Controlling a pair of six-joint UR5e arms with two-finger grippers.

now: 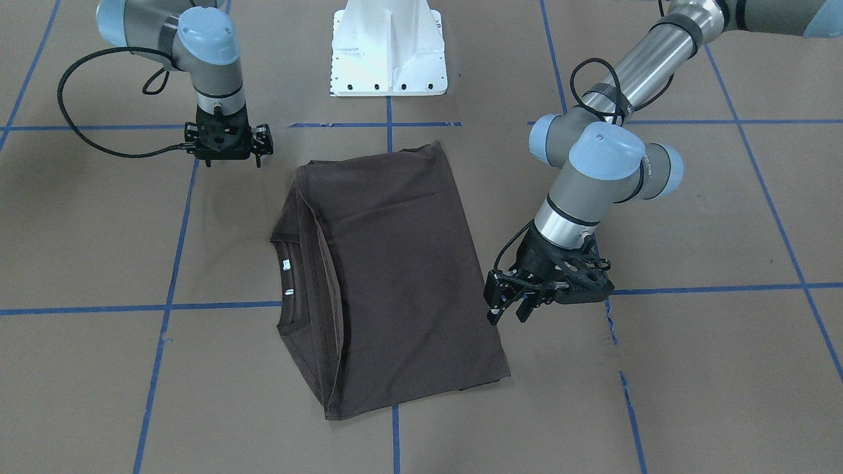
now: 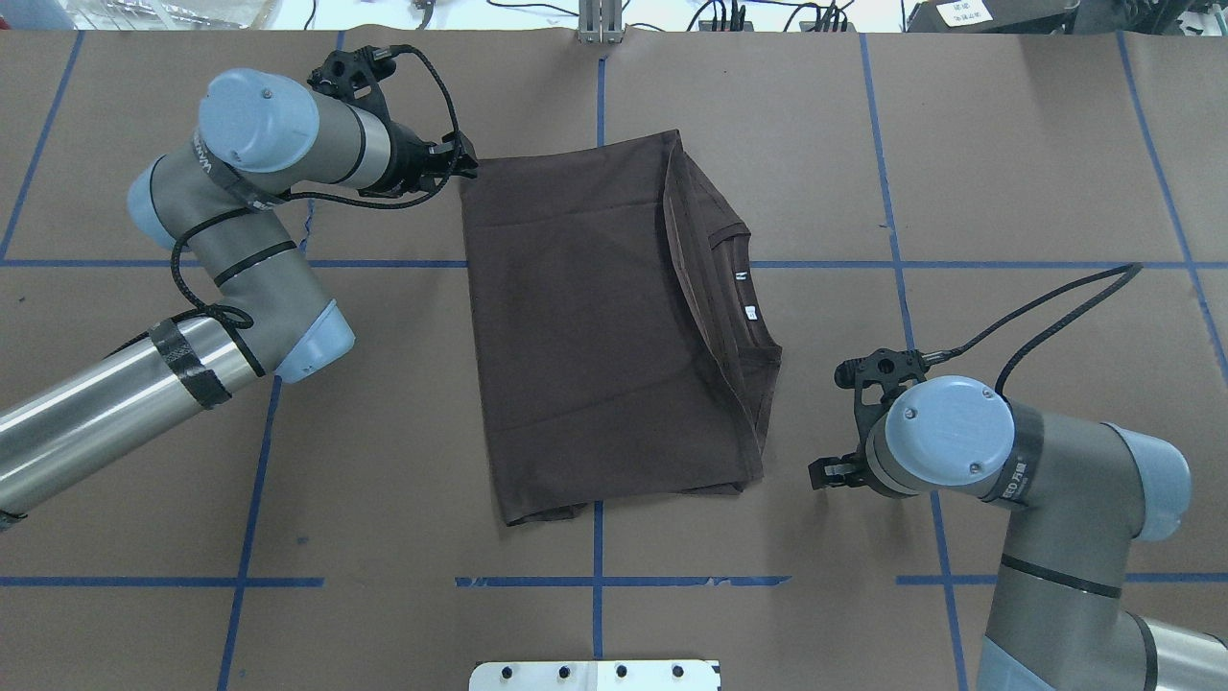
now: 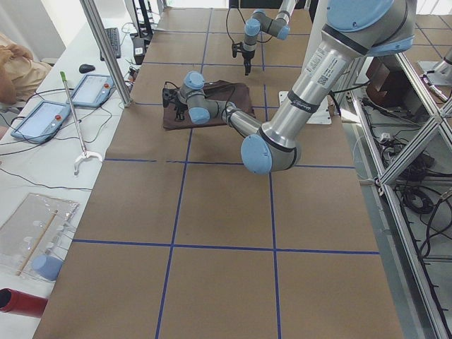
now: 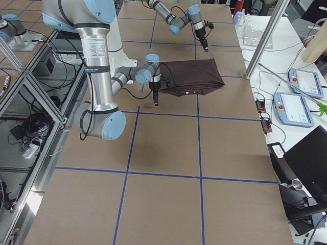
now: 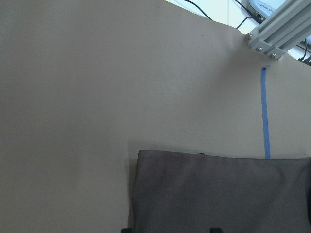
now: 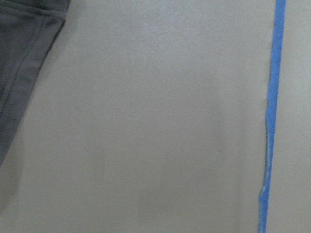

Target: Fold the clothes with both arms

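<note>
The dark brown T-shirt (image 1: 395, 276) lies folded into a rough rectangle mid-table, also in the overhead view (image 2: 585, 326). Its collar and white neck tags (image 1: 286, 265) face the right arm's side. My left gripper (image 1: 508, 315) is open and empty. It hovers just off the shirt's edge, near its far corner in the overhead view (image 2: 465, 163). Its wrist view shows that shirt corner (image 5: 218, 194) below it. My right gripper (image 1: 234, 161) points straight down over bare table beside the shirt's near collar-side corner. Its two tips stand apart and hold nothing. Its wrist view shows only a shirt edge (image 6: 19, 58).
The white bolted pedestal (image 1: 388, 52) stands at the robot's side of the table. Blue tape lines (image 1: 164, 306) cross the brown table cover. An aluminium frame post (image 5: 277, 29) stands beyond the shirt's far edge. Tablets (image 3: 42, 116) and an operator sit past the table's far side.
</note>
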